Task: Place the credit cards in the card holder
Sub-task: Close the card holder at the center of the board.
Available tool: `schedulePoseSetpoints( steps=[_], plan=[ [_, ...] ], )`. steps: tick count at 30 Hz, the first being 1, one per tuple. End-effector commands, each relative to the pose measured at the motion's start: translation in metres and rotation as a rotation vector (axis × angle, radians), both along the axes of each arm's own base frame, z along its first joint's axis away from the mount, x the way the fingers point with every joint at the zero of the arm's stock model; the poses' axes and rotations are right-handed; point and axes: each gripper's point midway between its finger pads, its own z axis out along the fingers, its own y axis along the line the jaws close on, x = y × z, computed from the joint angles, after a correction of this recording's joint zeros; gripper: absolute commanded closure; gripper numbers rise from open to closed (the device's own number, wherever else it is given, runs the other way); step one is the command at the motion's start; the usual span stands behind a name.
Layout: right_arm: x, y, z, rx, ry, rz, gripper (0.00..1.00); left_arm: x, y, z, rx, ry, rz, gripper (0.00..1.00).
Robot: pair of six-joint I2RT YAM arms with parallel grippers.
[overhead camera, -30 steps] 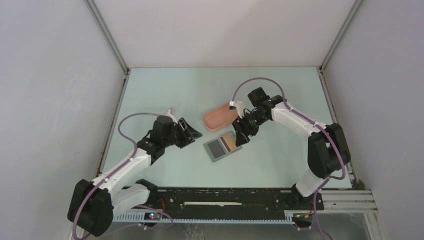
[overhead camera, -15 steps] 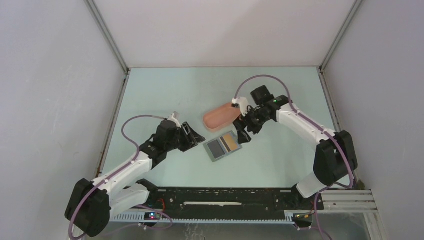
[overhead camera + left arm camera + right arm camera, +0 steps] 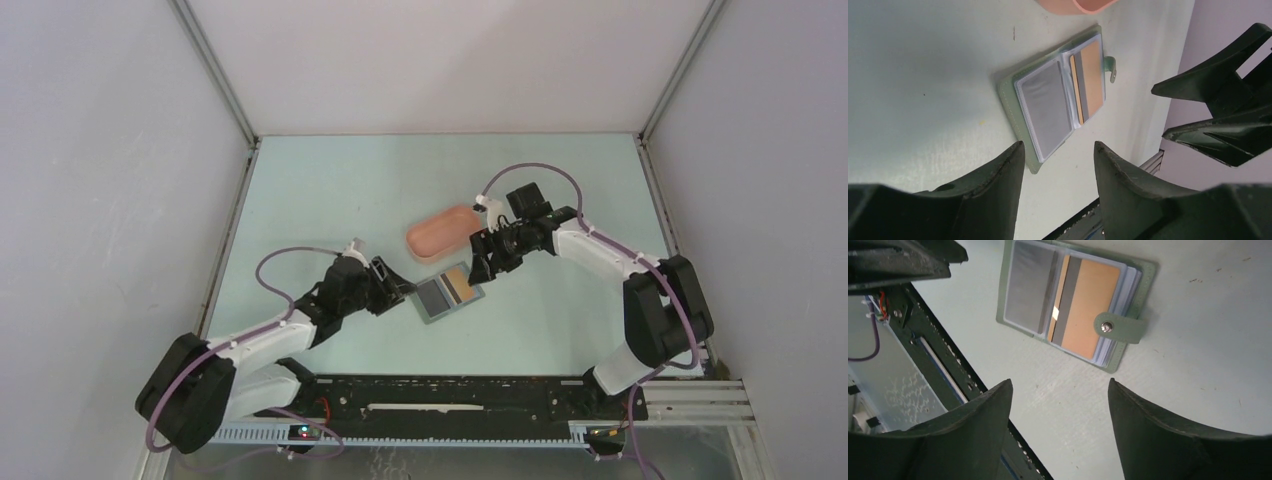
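Observation:
The card holder (image 3: 436, 297) lies open on the table, grey-green with clear sleeves (image 3: 1047, 107). A yellowish-tan credit card (image 3: 1088, 307) with a dark stripe sits in its right-hand sleeve, under the snap tab (image 3: 1118, 328). My left gripper (image 3: 401, 290) is open and empty, low at the holder's left edge (image 3: 1013, 107), one fingertip (image 3: 1017, 150) just beside the holder's corner. My right gripper (image 3: 484, 268) is open and empty too, hovering off the holder's tab side. Nothing lies between either pair of fingers in the left wrist view (image 3: 1058, 146) or the right wrist view (image 3: 1059, 383).
A pink oblong tray (image 3: 443, 229) stands just behind the holder, close to my right gripper. The black rail (image 3: 450, 393) with the arm bases runs along the near edge. Grey walls enclose the table on three sides.
My left gripper has travelled right and nearer, up to the holder's left edge. My right gripper has barely moved, still off the holder's tab side.

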Motion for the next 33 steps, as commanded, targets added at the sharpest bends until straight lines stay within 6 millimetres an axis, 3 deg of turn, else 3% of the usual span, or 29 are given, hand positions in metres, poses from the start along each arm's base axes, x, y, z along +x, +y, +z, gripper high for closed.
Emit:
schedulePoseSetpoints(
  steps=[1, 7, 13, 18, 25, 33],
  plan=[
    [0.008, 0.012, -0.016, 0.035, 0.040, -0.042, 0.23, 0.008, -0.007, 0.002, -0.038, -0.006, 0.041, 0.42],
    [0.011, 0.012, -0.034, -0.001, 0.078, -0.049, 0.30, -0.003, -0.009, -0.015, -0.015, 0.044, 0.018, 0.41],
    [0.011, 0.012, -0.055, -0.012, 0.150, -0.049, 0.39, -0.001, -0.011, -0.018, 0.009, 0.034, -0.004, 0.39],
    [0.013, 0.011, -0.062, -0.034, 0.156, -0.054, 0.40, -0.002, -0.021, -0.025, -0.012, 0.072, -0.030, 0.38],
    [0.025, 0.002, -0.061, -0.045, 0.135, -0.093, 0.40, -0.005, -0.017, -0.037, 0.013, 0.096, -0.011, 0.38],
    [0.025, 0.004, -0.069, -0.037, 0.195, -0.101, 0.40, -0.002, -0.023, -0.040, 0.024, 0.101, -0.017, 0.37]
  ],
)
